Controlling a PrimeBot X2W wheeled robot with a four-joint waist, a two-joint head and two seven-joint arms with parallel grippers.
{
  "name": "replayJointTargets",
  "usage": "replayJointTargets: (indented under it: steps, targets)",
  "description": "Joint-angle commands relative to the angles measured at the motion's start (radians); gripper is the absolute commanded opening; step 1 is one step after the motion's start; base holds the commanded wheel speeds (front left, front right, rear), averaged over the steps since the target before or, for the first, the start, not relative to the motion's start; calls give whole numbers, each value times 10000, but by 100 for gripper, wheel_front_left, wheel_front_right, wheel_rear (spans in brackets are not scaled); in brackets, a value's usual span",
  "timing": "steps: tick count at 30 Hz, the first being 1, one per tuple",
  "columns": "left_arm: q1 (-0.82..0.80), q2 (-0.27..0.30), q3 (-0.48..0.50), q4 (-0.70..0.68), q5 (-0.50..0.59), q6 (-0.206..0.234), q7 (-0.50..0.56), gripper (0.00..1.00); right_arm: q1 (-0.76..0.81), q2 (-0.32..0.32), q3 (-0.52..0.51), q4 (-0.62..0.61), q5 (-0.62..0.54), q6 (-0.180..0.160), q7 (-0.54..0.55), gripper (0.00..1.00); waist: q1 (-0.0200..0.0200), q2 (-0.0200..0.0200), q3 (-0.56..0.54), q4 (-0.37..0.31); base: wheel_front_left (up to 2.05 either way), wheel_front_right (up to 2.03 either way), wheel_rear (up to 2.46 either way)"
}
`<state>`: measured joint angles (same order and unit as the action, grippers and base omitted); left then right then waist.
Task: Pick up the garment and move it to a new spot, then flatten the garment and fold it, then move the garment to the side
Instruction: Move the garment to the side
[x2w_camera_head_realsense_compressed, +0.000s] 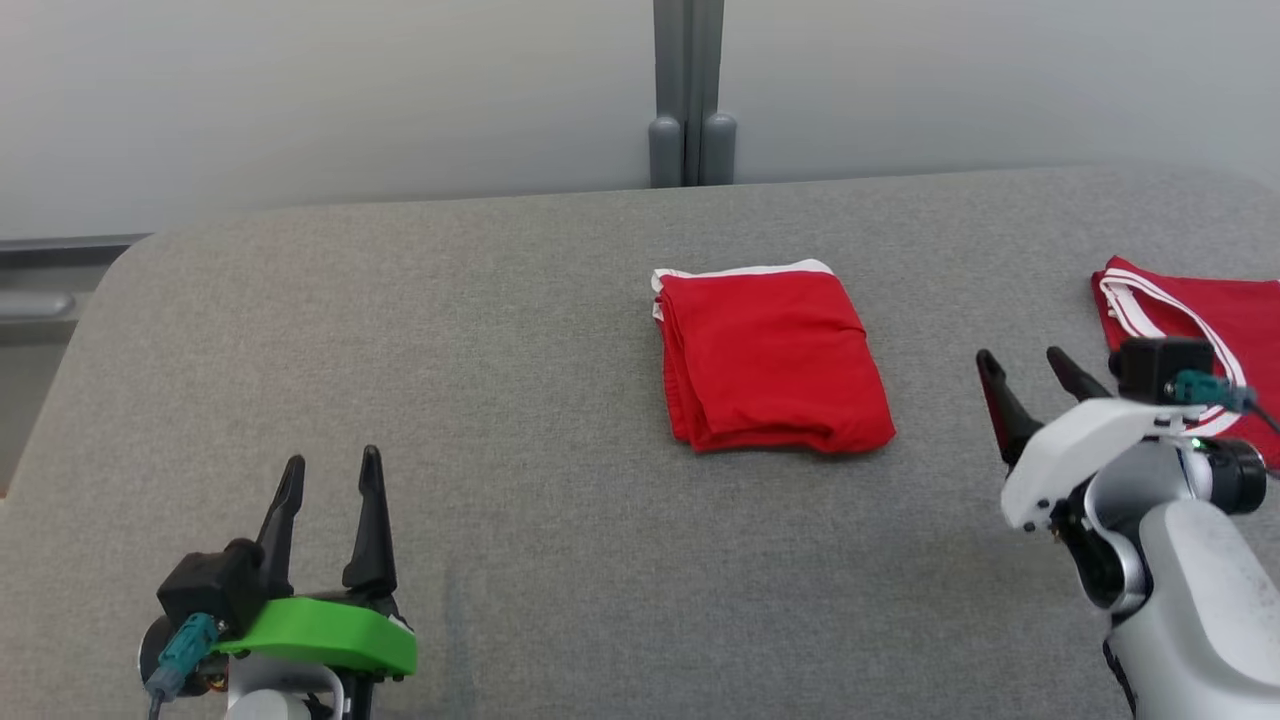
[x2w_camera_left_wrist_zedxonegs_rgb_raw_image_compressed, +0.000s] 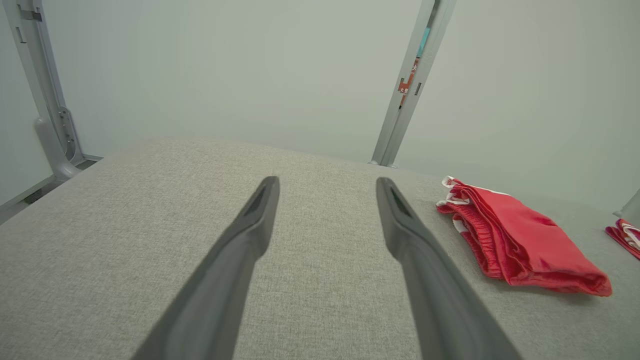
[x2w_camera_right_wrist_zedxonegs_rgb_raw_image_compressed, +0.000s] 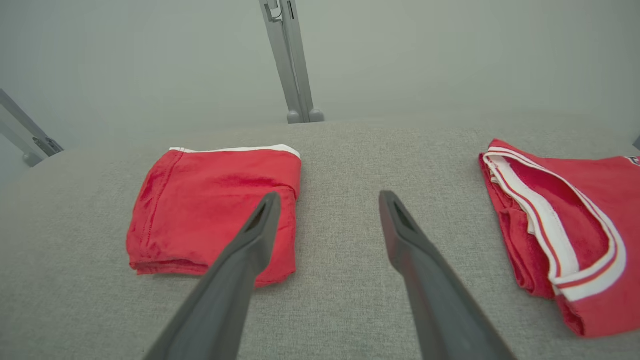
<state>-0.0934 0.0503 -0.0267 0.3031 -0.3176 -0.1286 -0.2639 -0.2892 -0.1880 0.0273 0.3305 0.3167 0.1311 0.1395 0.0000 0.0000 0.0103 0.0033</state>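
Note:
A red garment (x2w_camera_head_realsense_compressed: 772, 362) with a white hem lies folded into a neat rectangle near the middle of the grey padded table (x2w_camera_head_realsense_compressed: 480, 330). The same garment (x2w_camera_left_wrist_zedxonegs_rgb_raw_image_compressed: 520, 245) shows at the right of the left wrist view, and again as a folded garment (x2w_camera_right_wrist_zedxonegs_rgb_raw_image_compressed: 215, 220) in the right wrist view, left of the fingers. My left gripper (x2w_camera_head_realsense_compressed: 330, 472) hovers open at the lower left, well apart from it. My right gripper (x2w_camera_head_realsense_compressed: 1025, 365) is open to the garment's right, nothing between its fingers.
A second red garment with white stripes (x2w_camera_head_realsense_compressed: 1200, 330) lies at the table's right edge, just behind my right wrist; the right wrist view has it (x2w_camera_right_wrist_zedxonegs_rgb_raw_image_compressed: 560, 230) at the right. A grey post (x2w_camera_head_realsense_compressed: 688, 95) stands behind the table against a pale wall.

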Motion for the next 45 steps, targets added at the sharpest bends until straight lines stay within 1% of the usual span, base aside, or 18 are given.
replayJointTargets:
  steps: [1, 4, 7, 14, 18, 22, 23, 24, 25, 27, 31, 34, 35, 37, 39, 42, 45]
  targets:
    - [-261, 19, -59, -90, -66, 0, 1, 100, -535, -15, 48, 230, 232, -9, 351, 100, 0, 0, 431, 424, 0, 0, 0]
    - [-414, 22, -167, -204, -89, -2, 2, 100, -1501, -74, 121, 1033, 550, -9, 1121, 100, 0, 0, 812, 790, 0, 0, 0]
    - [-631, 20, -209, -314, -151, 3, 2, 100, -2571, -55, -106, 2155, 827, -7, 1627, 100, 0, 0, 1241, 1241, 0, 0, 0]
    - [-1005, 18, -445, -556, -153, -6, 2, 100, -4199, -246, -612, 4568, 421, -7, 2136, 100, 0, 0, 2049, 2245, 0, 0, 0]
    - [-1110, 16, -566, -660, -189, -11, 2, 100, -4676, -295, -747, 5568, 67, -7, 2265, 100, 0, 0, 2333, 2540, 0, 0, 0]
    - [-1122, 17, -606, -666, -181, -14, 2, 100, -4820, -173, -763, 6405, -11, -7, 2518, 99, 0, 0, 2397, 2605, 0, 0, 0]
    - [-1122, 17, -597, -666, -170, -15, 2, 100, -4841, -154, -714, 6559, -29, -7, 2611, 44, 0, 0, 2374, 2585, 0, 0, 0]
    - [-1103, 17, -584, -666, -164, -15, 2, 100, -4810, -97, -565, 6727, -58, -7, 2692, 14, 0, 0, 2332, 2544, 0, 0, 0]
    - [-1074, 17, -575, -667, -150, -16, 2, 100, -4757, -65, -448, 6828, -64, -7, 2737, 0, 0, 0, 2295, 2495, 0, 0, 0]
    - [-966, 17, -538, -659, -121, -17, 2, 100, -4724, -85, -189, 6946, -109, -17, 2764, 0, 0, 0, 2182, 2325, 0, 0, 0]
    - [-787, 19, -442, -625, -63, -19, 2, 100, -4914, -373, 472, 6728, -148, -20, 2569, 0, 0, 0, 1871, 1812, 0, 0, 0]
    - [-665, 20, -392, -622, -52, -20, 2, 100, -5157, -769, 1116, 6306, -75, -23, 2528, 0, 0, 0, 1610, 1313, 0, 0, 0]
    - [-614, 19, -336, -630, -45, -20, 2, 100, -5241, -814, 1344, 6148, -33, -17, 2537, 0, 0, 0, 1533, 1127, 0, 0, 0]
    - [-508, 20, -272, -639, -39, -21, 2, 100, -5390, -1012, 1900, 5774, 166, -15, 2734, 0, 0, 0, 1399, 736, 0, 0, 0]
    - [-457, 22, -229, -676, -34, -20, 2, 100, -5499, -1405, 2462, 5338, 404, -15, 2980, 0, 0, 0, 1342, 343, 0, 0, 0]
    - [-438, 18, -215, -733, 6, -20, 2, 100, -5683, -2197, 3156, 4672, 830, -15, 3288, 0, 0, 0, 1400, -244, 0, 0, 0]
    - [-602, 21, -176, -850, 64, -20, 3, 100, -5873, -2967, 3596, 4184, 965, -15, 3417, 0, 0, 0, 1656, -721, 0, 0, 0]
